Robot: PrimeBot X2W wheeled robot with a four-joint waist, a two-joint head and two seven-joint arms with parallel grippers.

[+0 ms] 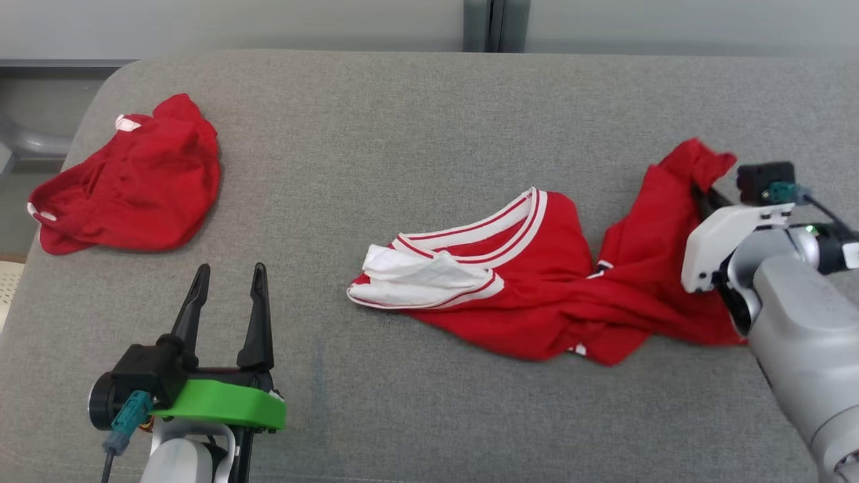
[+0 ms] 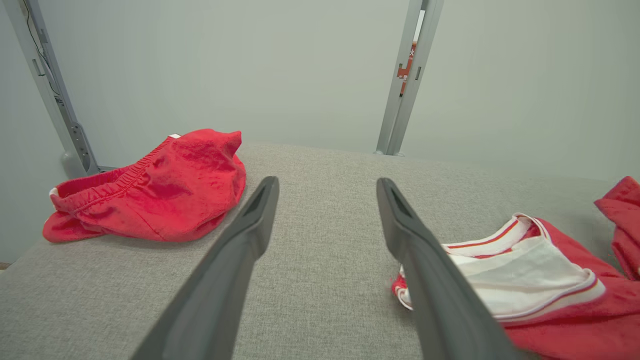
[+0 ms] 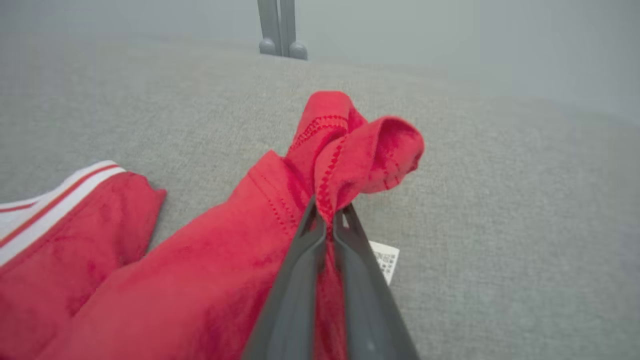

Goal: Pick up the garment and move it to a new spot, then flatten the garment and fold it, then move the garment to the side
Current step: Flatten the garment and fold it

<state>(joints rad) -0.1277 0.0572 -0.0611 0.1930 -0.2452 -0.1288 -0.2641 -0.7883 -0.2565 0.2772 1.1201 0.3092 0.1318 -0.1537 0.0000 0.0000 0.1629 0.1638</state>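
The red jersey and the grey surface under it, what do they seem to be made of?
The red jersey looks like a soft knit fabric, matte and slightly fuzzy: it bunches into limp folds, and its hem shows stitching in the right wrist view. The grey surface seems a woven upholstery cloth, matte, with a fine speckled weave; its rounded corner suggests padding.

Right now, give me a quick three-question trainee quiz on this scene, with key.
1. True or false: the left gripper is open, apart from the red shorts.
2. Regarding the red jersey, the right gripper is: A) open above it; B) shut on its edge; C) shut beside it, empty.
3. Fill in: the jersey's striped collar lies to the robot's ____ of the pinched end.
Key: 1 true; 2 B; 3 left.
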